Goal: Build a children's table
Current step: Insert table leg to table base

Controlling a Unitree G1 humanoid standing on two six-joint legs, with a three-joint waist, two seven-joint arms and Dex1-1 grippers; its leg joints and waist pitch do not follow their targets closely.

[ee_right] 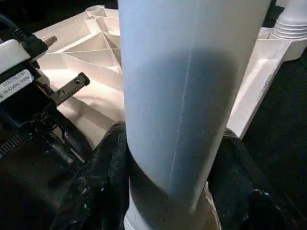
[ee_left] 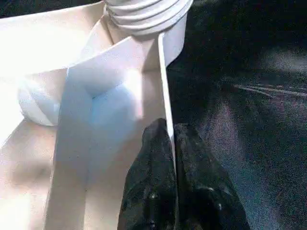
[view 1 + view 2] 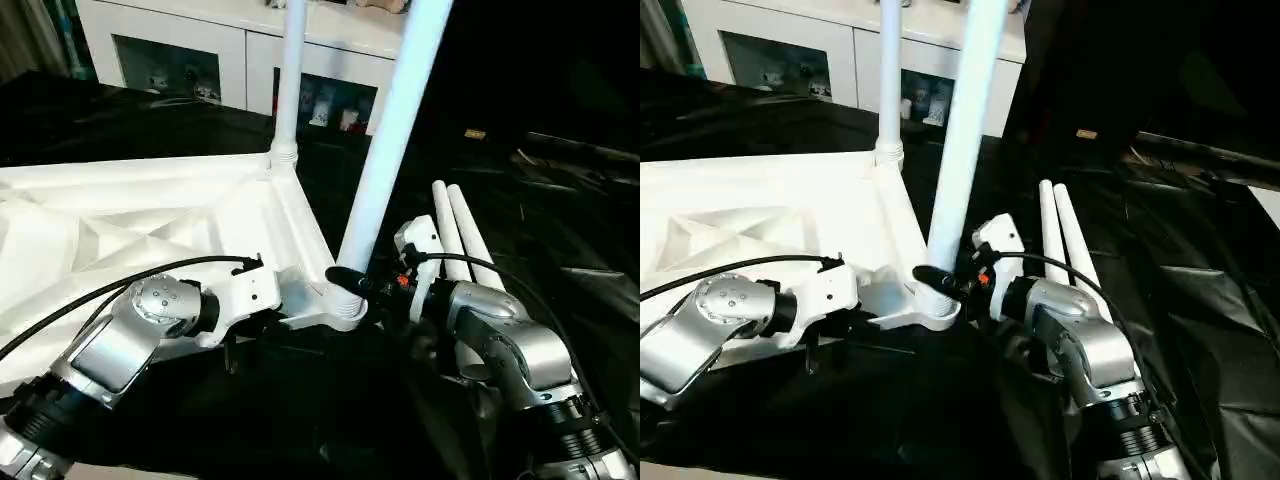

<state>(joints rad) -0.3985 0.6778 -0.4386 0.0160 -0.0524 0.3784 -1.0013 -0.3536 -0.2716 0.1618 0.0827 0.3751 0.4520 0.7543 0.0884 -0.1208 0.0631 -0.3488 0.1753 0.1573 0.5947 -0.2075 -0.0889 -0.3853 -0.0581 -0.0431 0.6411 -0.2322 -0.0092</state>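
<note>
The children's table top [image 3: 120, 215] lies upside down on the left, ribbed underside up. One white leg [image 3: 288, 80] stands upright in its far corner socket. A second leg [image 3: 392, 120] leans in the near corner socket [image 3: 345, 305], and my right gripper [image 1: 175, 158] is shut on it just above the socket, one black finger on each side. My left gripper [image 2: 168, 132] is shut on the top's thin rim wall [image 2: 163, 72] close to that same corner. Two loose legs [image 3: 460, 235] lie side by side on the black cloth to the right.
The black-draped work table [image 3: 560, 230] carries everything and stretches to the right. A white cabinet with glass doors [image 3: 180, 50] stands behind it. Black cables [image 3: 130, 275] loop over both of my forearms.
</note>
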